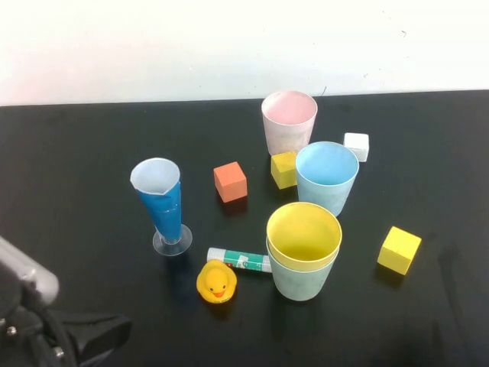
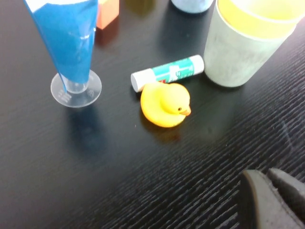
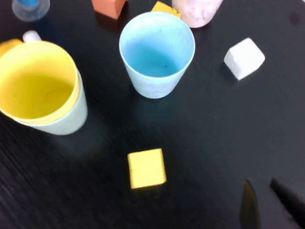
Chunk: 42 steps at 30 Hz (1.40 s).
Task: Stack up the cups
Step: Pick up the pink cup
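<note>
Both sets of jaws hold nothing: your left gripper (image 2: 271,198) looks nearly closed near the rubber duck (image 2: 166,104), your right gripper (image 3: 269,202) slightly parted near a yellow block (image 3: 147,168). You have the yellow cup (image 1: 304,235) nested in the green cup (image 1: 302,280); the blue cup (image 1: 327,177) and pink cup (image 1: 288,121) stand apart behind them.

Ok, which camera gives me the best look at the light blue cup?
Right wrist view: the light blue cup shows whole, open mouth and inside. High view shows it partly hidden and farther off. Left wrist view catches only its base.
</note>
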Each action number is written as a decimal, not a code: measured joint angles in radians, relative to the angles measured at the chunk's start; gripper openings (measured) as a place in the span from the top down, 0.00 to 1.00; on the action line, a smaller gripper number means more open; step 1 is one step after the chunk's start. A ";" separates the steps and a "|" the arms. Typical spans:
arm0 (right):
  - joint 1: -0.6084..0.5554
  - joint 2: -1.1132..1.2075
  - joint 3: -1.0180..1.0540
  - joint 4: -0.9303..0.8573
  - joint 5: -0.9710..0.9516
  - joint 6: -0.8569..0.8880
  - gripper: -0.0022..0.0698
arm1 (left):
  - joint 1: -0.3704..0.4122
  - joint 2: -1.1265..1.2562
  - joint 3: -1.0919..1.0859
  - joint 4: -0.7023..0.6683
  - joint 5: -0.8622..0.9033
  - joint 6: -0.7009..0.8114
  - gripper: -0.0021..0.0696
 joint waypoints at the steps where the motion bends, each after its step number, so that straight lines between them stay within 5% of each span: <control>1: 0.021 0.026 -0.038 -0.022 0.009 -0.001 0.93 | 0.000 -0.006 0.000 0.000 -0.002 0.000 0.97; 18: 0.254 0.538 -0.512 -0.090 -0.026 -0.004 0.90 | 0.000 -0.013 0.001 -0.002 -0.002 -0.002 0.97; 22: 0.258 0.615 -0.556 -0.042 -0.121 -0.005 0.68 | 0.000 -0.013 0.001 -0.002 0.007 -0.004 0.97; 26: 0.258 0.681 -0.576 -0.007 -0.250 0.024 0.33 | 0.000 -0.013 0.001 -0.002 0.025 -0.004 0.97; 29: 0.258 0.723 -0.578 -0.002 -0.333 0.060 0.24 | 0.000 -0.013 0.001 -0.002 0.038 -0.009 0.97; 34: 0.258 0.793 -0.582 -0.002 -0.402 0.077 0.27 | 0.000 -0.013 0.001 -0.002 0.042 -0.009 0.97; 42: 0.258 0.884 -0.584 0.000 -0.427 0.081 0.56 | 0.000 -0.013 0.001 0.000 0.045 -0.009 0.97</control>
